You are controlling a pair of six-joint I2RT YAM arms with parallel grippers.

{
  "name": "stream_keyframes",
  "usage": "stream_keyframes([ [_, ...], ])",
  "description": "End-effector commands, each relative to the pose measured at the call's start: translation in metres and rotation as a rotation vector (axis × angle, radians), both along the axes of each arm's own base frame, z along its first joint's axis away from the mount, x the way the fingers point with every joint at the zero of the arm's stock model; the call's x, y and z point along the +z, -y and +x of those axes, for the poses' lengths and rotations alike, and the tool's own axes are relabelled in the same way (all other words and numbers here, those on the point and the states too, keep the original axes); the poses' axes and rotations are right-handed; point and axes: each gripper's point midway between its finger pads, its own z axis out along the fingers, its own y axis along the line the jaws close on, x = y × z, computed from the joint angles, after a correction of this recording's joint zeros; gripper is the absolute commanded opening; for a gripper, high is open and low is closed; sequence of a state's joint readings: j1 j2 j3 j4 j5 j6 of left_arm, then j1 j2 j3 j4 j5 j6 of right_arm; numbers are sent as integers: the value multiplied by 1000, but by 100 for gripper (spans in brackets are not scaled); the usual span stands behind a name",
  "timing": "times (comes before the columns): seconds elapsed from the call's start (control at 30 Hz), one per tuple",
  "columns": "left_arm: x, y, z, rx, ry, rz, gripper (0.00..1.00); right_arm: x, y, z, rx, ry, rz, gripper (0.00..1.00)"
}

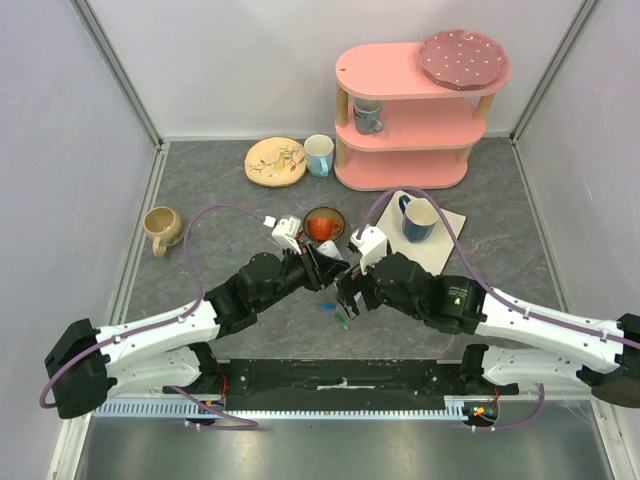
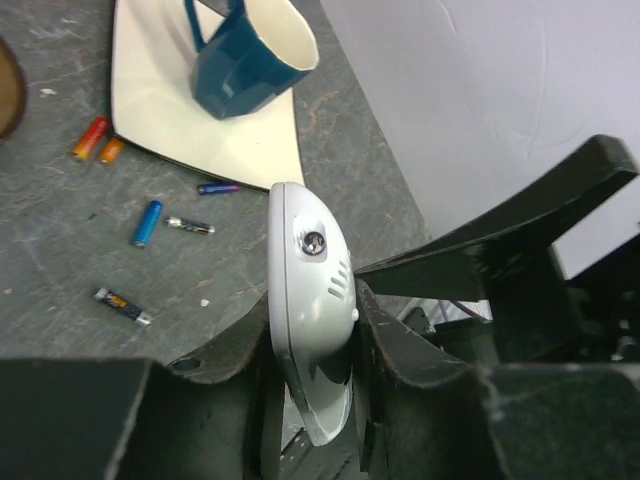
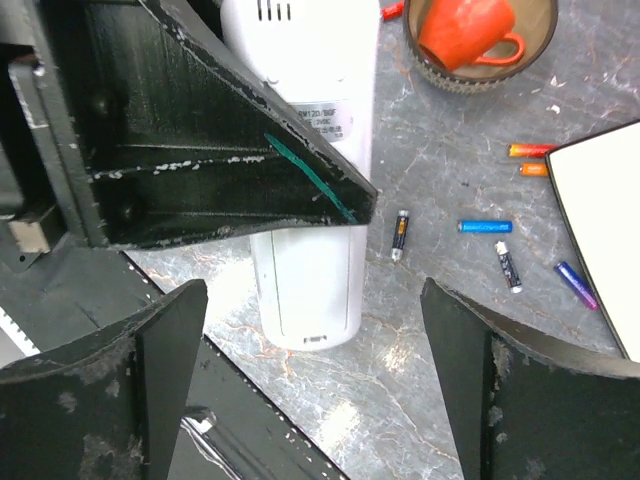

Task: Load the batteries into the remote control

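My left fingers pinch the remote control across its slim sides; light, slick plastic, I judge. My right fingers hang spread above the remote's free end; the tiny batteries are likely to roll: grip mid-length.

This is a robot lab cell. Plain white panels on metal posts wall in the grey worktop. A pink shelf stands at its far edge.

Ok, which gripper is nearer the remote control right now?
Left. The left gripper is shut on the remote control; the right gripper is open above the remote's free end, spread wide and not gripping it.
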State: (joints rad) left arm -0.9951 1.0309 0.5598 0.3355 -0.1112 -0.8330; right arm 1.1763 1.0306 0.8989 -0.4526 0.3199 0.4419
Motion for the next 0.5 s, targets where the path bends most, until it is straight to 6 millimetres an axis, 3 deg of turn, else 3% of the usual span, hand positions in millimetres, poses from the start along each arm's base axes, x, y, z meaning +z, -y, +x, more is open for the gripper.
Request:
stream_keyframes([
  [0.0, 12, -21, 15, 121, 72, 23, 2, 40, 0, 3, -48, 30, 111, 98],
  [0.17, 21, -54, 26, 270, 131, -7, 2, 51, 12, 2, -99, 29, 179, 98],
  [0.23, 30, -60, 27, 292, 177, -54, 2, 49, 19, 5, -159, 21, 240, 98],
  [0.27, 23, -64, 25, 292, 191, -55, 2, 38, 23, 6, -188, 12, 248, 98],
  [0.33, 29, -69, 25, 309, 233, -108, 2, 47, 29, 9, -282, -13, 394, 98],
  [0.37, 17, -72, 25, 315, 233, -98, 2, 31, 39, 14, -347, -7, 401, 98],
  [0.43, 11, -78, 27, 340, 256, -91, 2, 45, 45, 15, -391, -17, 575, 92],
  [0.47, 6, -82, 27, 357, 266, -98, 2, 30, 47, 14, -402, -27, 590, 89],
])
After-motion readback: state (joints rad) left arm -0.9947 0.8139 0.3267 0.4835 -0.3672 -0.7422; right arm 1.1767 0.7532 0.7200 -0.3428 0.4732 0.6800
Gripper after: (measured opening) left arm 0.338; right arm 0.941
